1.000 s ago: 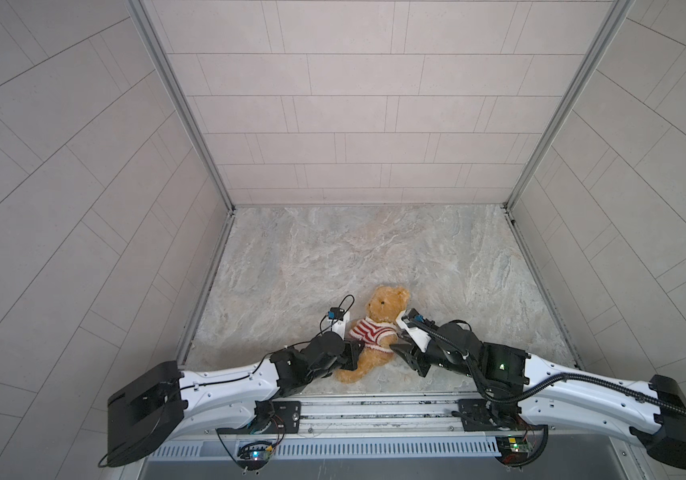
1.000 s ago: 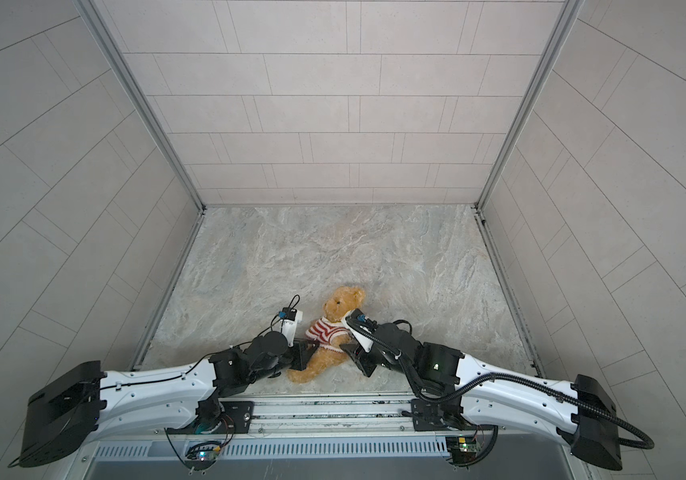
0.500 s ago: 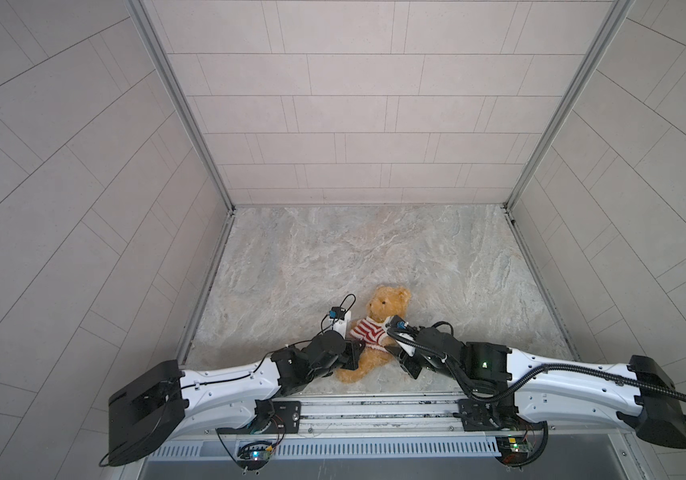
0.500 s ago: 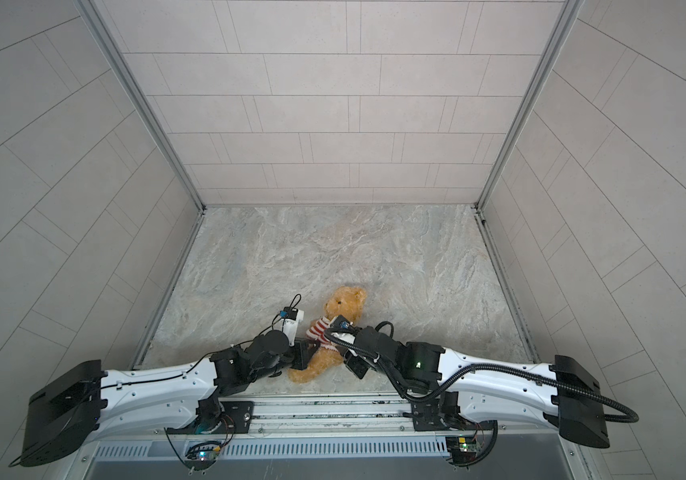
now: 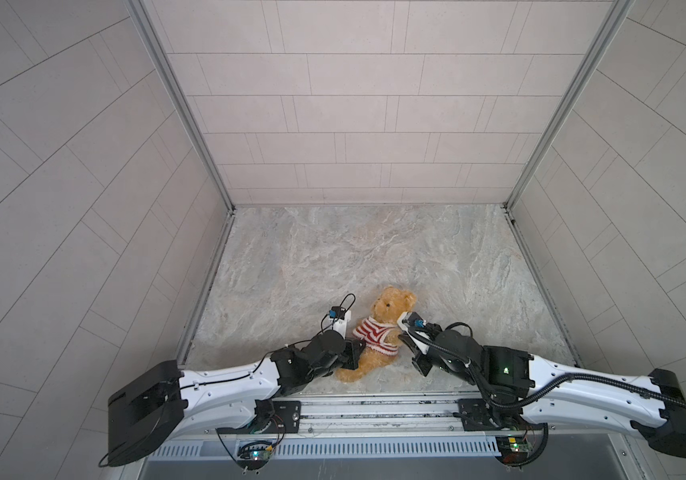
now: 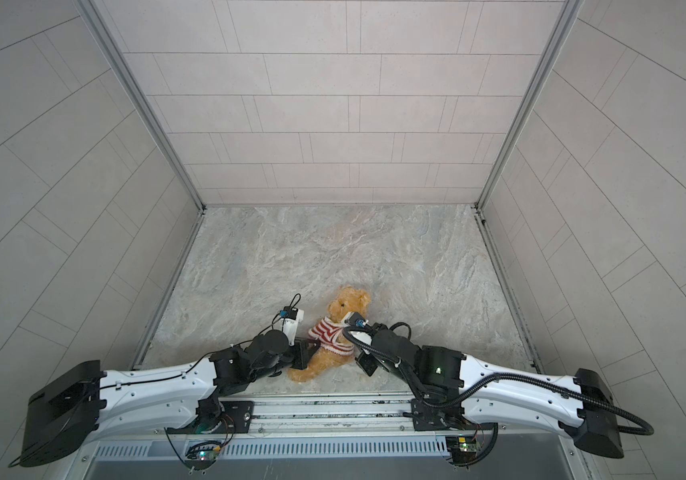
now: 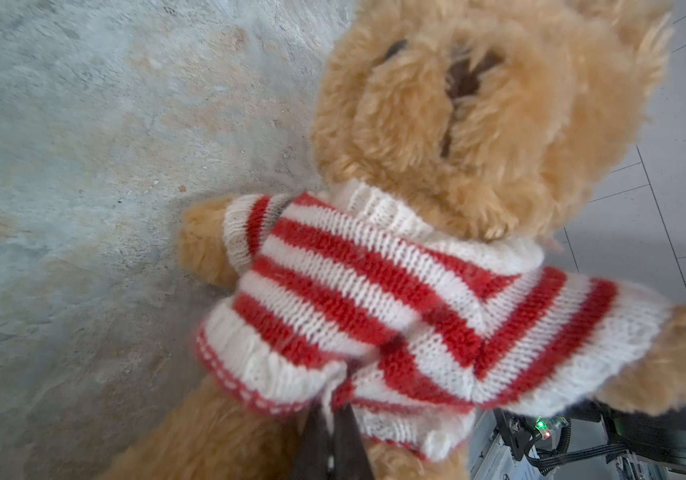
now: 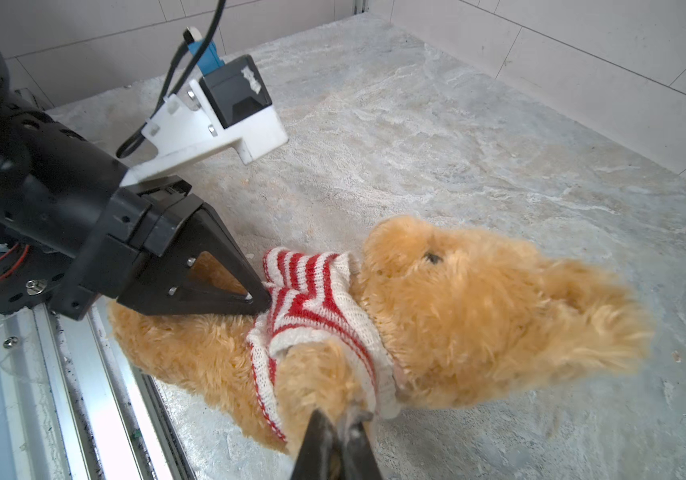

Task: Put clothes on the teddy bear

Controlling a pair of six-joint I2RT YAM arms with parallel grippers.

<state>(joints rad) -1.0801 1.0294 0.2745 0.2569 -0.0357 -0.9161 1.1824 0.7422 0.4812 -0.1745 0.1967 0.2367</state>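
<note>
Starting on the left: the left gripper (image 5: 357, 353) reaches in low over the front rail (image 5: 374, 405), and its jaws are pressed tight together on the bottom hem of the striped sweater (image 5: 374, 334). The left wrist view shows the knit bunched right at the dark tips. Just past them lies the teddy bear (image 5: 389, 309), on its back near the front edge of the desk (image 5: 374, 249), head pointing away toward the back wall, feet toward the rail, squarely between the two arms. The sweater is over its chest, and one furry paw pokes out of the sleeve on the left gripper's side. Over on the right, the right gripper (image 8: 339, 432) comes in at the bear's other arm, its jaws drawn narrow on the furry paw past the white cuff. Whether knit is caught in there with the fur, I cannot tell. Now the tricky spots: in both top views the right jaws' tips sit hidden under the arm's own wrist camera, and the left gripper's body covers part of the bear's hip. In the right wrist view the jaws are cut off at the frame's edge, and in the left wrist view the bear's far ear and legs run out of frame, with the face soft and blurred.
</note>
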